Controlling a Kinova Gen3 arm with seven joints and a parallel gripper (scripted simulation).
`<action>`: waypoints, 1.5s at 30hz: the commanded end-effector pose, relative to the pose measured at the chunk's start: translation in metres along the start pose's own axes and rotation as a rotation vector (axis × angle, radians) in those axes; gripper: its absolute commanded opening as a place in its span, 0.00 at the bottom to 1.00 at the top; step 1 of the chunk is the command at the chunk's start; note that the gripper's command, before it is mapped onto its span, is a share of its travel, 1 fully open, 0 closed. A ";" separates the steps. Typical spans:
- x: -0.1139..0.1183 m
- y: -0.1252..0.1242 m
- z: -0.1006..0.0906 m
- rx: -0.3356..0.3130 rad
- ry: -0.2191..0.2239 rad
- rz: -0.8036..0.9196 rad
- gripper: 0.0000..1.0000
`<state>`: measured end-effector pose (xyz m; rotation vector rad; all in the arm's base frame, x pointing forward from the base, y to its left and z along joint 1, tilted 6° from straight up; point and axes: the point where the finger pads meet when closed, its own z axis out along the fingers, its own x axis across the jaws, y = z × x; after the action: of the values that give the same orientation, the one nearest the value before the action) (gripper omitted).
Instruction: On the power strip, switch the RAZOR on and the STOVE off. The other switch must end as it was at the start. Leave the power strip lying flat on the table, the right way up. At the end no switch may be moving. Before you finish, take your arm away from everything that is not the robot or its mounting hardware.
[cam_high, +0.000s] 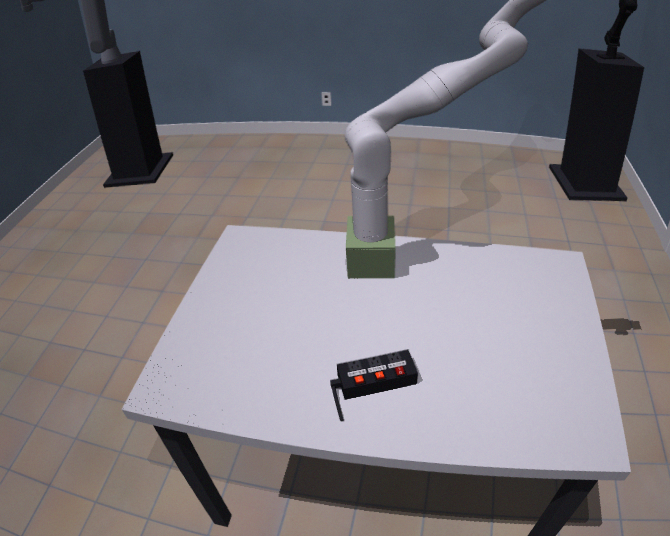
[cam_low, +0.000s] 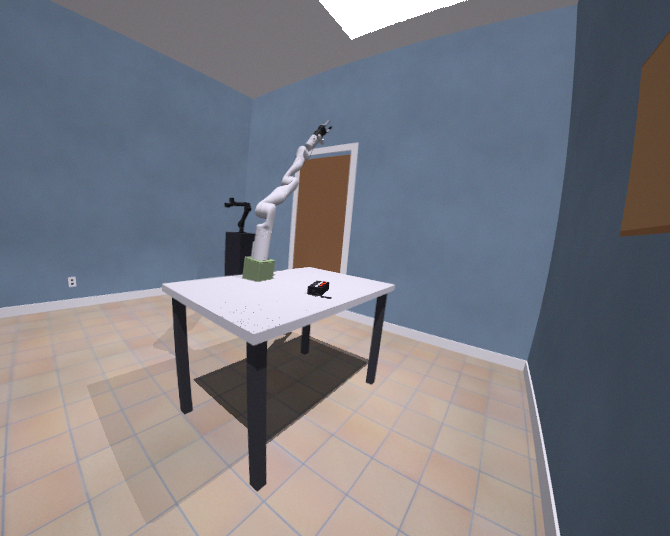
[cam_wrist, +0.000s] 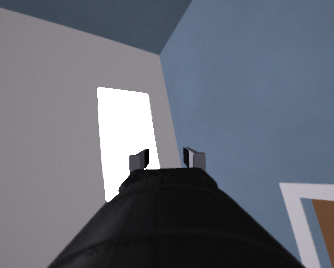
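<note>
A black power strip (cam_high: 375, 371) (cam_low: 318, 287) lies flat on the white table (cam_high: 502, 357) (cam_low: 268, 307), near the front middle, with its cord stub at the left end. It has three labelled red switches: a left switch (cam_high: 358, 378), a middle switch (cam_high: 378, 375) and a right switch (cam_high: 400, 370). The labels are too small to read. My gripper (cam_low: 324, 127) (cam_wrist: 166, 155) is open and empty, raised high above the table and pointing up at the ceiling. It is out of the top view.
The arm's green base block (cam_high: 370, 254) (cam_low: 259, 268) stands at the table's back edge. Black pedestals (cam_high: 125, 111) (cam_high: 600, 120) stand on the floor behind the table. A door (cam_low: 321, 212) is in the back wall.
</note>
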<state>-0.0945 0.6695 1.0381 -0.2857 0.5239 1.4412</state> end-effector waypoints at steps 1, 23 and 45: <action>-0.002 0.000 0.000 0.000 -0.002 0.001 1.00; -0.002 0.000 0.000 0.000 -0.002 0.001 0.00; -0.003 0.000 0.001 0.000 -0.003 0.001 0.00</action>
<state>-0.0945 0.6695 1.0381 -0.2857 0.5239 1.4412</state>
